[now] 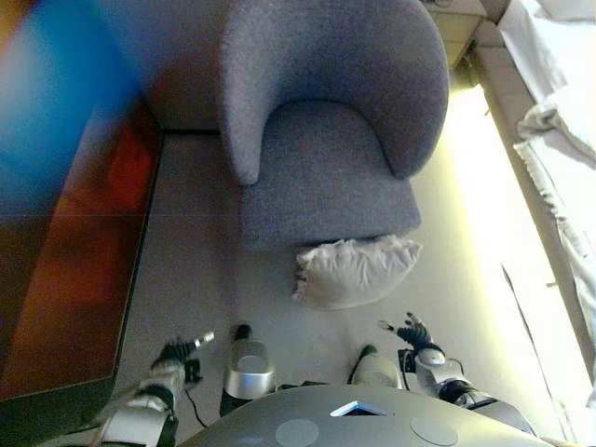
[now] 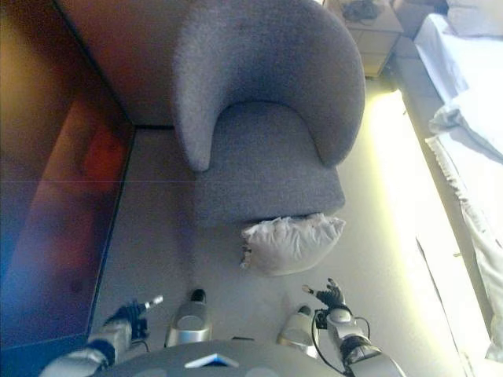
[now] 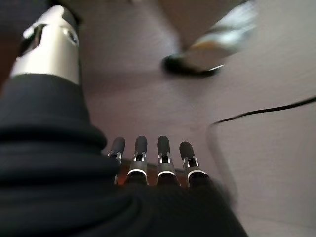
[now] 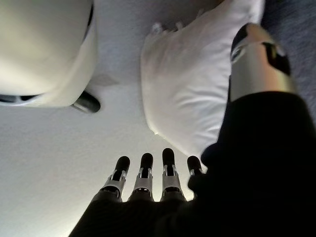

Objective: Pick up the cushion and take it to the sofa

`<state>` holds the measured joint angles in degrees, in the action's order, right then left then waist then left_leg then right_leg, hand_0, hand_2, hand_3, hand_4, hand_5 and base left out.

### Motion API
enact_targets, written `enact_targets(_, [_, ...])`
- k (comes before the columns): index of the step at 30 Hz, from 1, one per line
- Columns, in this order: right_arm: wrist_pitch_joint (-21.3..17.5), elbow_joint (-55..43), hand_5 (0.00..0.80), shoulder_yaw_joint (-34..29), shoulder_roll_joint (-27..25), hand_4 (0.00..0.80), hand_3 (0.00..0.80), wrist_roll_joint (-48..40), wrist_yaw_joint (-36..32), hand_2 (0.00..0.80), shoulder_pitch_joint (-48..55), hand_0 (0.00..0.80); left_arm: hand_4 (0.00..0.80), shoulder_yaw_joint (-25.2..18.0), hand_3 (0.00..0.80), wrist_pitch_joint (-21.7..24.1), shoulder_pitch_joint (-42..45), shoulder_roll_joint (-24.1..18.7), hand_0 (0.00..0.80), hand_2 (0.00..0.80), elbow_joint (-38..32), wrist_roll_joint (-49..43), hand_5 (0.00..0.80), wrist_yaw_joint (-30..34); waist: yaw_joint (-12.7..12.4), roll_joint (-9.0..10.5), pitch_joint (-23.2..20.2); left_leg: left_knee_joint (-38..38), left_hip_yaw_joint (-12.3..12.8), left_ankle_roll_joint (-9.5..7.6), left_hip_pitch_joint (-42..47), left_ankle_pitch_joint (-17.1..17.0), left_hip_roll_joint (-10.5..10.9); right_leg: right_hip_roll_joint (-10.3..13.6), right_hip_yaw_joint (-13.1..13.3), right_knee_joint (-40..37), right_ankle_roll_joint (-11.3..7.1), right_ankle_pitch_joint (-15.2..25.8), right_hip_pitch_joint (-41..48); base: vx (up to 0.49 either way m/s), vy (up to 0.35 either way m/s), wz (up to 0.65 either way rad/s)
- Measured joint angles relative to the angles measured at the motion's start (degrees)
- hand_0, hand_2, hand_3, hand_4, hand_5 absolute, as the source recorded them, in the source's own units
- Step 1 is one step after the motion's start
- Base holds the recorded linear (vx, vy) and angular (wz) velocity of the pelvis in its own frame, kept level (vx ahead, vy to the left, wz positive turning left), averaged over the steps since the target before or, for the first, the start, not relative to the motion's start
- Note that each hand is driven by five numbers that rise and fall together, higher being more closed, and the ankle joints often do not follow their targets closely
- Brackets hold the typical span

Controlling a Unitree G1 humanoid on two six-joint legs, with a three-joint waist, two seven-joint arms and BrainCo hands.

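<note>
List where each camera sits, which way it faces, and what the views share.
Left eye view: on the head, looking down at the armchair, the cushion on the floor, both robot hands.
Right eye view: same scene, slightly offset.
Left wrist view: along the left robot hand, fingers straight, at bare floor.
Right wrist view: along the right robot hand, fingers straight, at the cushion.
Shared: the cushion appears in both eye views and the right wrist view.

Bedroom, home or hotel: grey armchair (image 1: 326,130), bed with white bedding (image 1: 559,112), nightstand (image 2: 365,23), carpeted floor (image 1: 196,270).
</note>
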<state>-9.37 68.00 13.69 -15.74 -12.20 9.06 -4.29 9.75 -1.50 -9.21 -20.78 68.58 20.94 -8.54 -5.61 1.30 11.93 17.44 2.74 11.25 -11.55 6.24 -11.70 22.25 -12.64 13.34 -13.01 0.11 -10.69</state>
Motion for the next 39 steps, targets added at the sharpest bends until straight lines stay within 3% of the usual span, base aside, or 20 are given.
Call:
enact_targets(1, [-0.67, 0.88, 0.0, -0.11, -1.82, 0.0, 0.0, 0.24, -0.61, 0.0, -1.51, 0.0, 0.0, -0.1, 0.0, 0.36, -1.58, 0.37, 0.0, 0.0, -0.12, 0.41, 0.0, -0.02, -0.06, -1.61, 1.38, 0.82, -0.25, -0.06, -1.29, -0.08, -0.18, -0.58, -0.11, -0.05, 0.16, 1.07, -1.31, -0.164, -0.292, -0.3])
enact_targets(2, [-1.56, 1.02, 0.0, 0.49, -3.77, 0.0, 0.0, 0.3, -1.04, 0.0, -1.88, 0.0, 0.0, 0.79, 0.0, 0.64, -2.88, 2.06, 0.0, 0.0, -0.45, 1.44, 0.0, -0.57, 1.79, -3.16, 2.05, 1.25, -0.14, 0.54, -2.24, -0.69, -1.77, -1.17, 0.38, 0.31, 0.28, 1.33, -3.08, -0.288, -0.464, -0.3])
enact_targets(3, [-2.22, -0.38, 0.0, 2.31, -5.45, 0.0, 0.0, 0.45, -1.01, 0.0, -2.81, 0.0, 0.0, 2.35, 0.0, 0.94, -2.54, 1.96, 0.0, 0.0, -1.47, 3.15, 0.0, -1.9, 1.85, -4.24, 2.31, 2.38, 0.09, 0.85, -5.08, -0.29, -2.98, -1.97, 0.93, 1.45, 0.45, 0.69, -5.72, -0.15, -0.209, -0.42])
enact_targets(5, [-1.06, -8.04, 0.0, 7.3, -7.91, 0.0, 0.0, 0.51, 0.85, 0.0, -3.79, 0.0, 0.0, 2.71, 0.0, 2.04, -2.83, 2.73, 0.0, 0.0, -6.63, 5.31, 0.0, -4.94, 3.26, -4.67, 4.78, 2.08, -0.85, 1.65, -8.72, -1.01, -3.62, -2.36, 1.72, 4.52, 1.83, 1.74, -12.73, -0.18, -0.207, -0.52])
enact_targets(9, [1.33, -18.4, 0.0, 8.24, -7.55, 0.0, 0.0, 0.18, 6.22, 0.0, -6.12, 0.0, 0.0, 2.8, 0.0, 4.91, -6.65, 3.44, 0.0, 0.0, -13.07, 5.5, 0.0, -8.32, 5.01, -2.41, 11.83, -2.64, -2.89, 2.35, -11.22, -4.88, -4.56, -4.43, 2.42, 5.19, 3.65, 3.5, -18.65, -0.14, -0.045, -0.2])
enact_targets(13, [2.28, -19.61, 0.0, 6.21, -8.84, 0.0, 0.0, -0.04, 10.29, 0.0, -10.57, 0.0, 0.0, 4.74, 0.0, 7.5, -9.72, 2.55, 0.0, 0.0, -16.55, 3.09, 0.0, -10.55, 4.86, -2.18, 15.64, -4.01, -3.04, 2.47, -13.7, -6.38, -4.19, -4.71, 3.21, 3.97, 3.87, 5.29, -21.64, -0.099, 0.007, -0.07])
enact_targets(15, [2.25, -20.98, 0.0, 6.16, -10.03, 0.0, 0.0, -0.24, 12.26, 0.0, -11.5, 0.0, 0.0, 7.47, 0.0, 8.06, -10.05, 1.2, 0.0, 0.0, -18.24, 2.0, 0.0, -10.84, 4.74, -2.36, 16.09, -4.06, -2.95, 2.35, -15.42, -6.59, -3.77, -4.39, 3.72, 3.39, 3.74, 5.54, -23.86, -0.109, 0.013, -0.04])
enact_targets(19, [2.46, -20.34, 0.0, 5.18, -10.98, 0.0, 0.0, -0.44, 15.88, 0.0, -17.7, 0.0, 0.0, 8.29, 0.0, 9.44, -13.84, 0.21, 0.0, 0.0, -18.31, 0.06, 0.0, -10.0, 4.84, -3.03, 17.78, -4.72, -2.77, 2.26, -18.76, -7.59, -2.72, -4.0, 4.18, 2.28, 3.65, 7.57, -27.05, -0.093, -0.003, 0.0])
enact_targets(27, [2.37, -23.28, 0.0, 6.57, -12.83, 0.0, 0.0, -0.97, 23.11, 0.0, -24.17, 0.0, 0.0, 12.2, 0.0, 14.33, -19.71, -2.23, 0.0, 0.0, -18.88, 1.28, 0.0, -10.06, 5.02, -2.4, 17.34, -4.67, -2.97, 2.05, -24.13, -7.83, -2.68, -4.03, 4.34, 3.06, 3.71, 7.32, -33.3, -0.01, -0.072, -0.02])
enact_targets(32, [2.3, -26.35, 0.0, 6.45, -14.22, 0.0, 0.0, -1.05, 27.4, 0.0, -31.41, 0.0, 0.0, 12.39, 0.0, 18.02, -24.24, -4.19, 0.0, 0.0, -19.86, 2.46, 0.0, -10.98, 6.23, -1.71, 17.86, -3.56, -4.16, 2.22, -31.93, -8.46, -3.68, -5.56, 4.35, 4.0, 4.99, 8.41, -40.81, 0.034, -0.125, -0.07])
enact_targets(39, [2.31, -26.68, 0.0, 6.51, -15.48, 0.0, 0.0, -2.66, 29.24, 0.0, -38.55, 0.0, 0.0, 12.78, 0.0, 20.34, -28.65, -5.79, 0.0, 0.0, -20.21, 2.48, 0.0, -11.03, 6.45, -1.64, 17.9, -3.77, -4.54, 2.25, -34.58, -8.46, -4.81, -6.31, 4.47, 7.57, 6.33, 6.97, -46.04, 0.035, -0.118, -0.09])
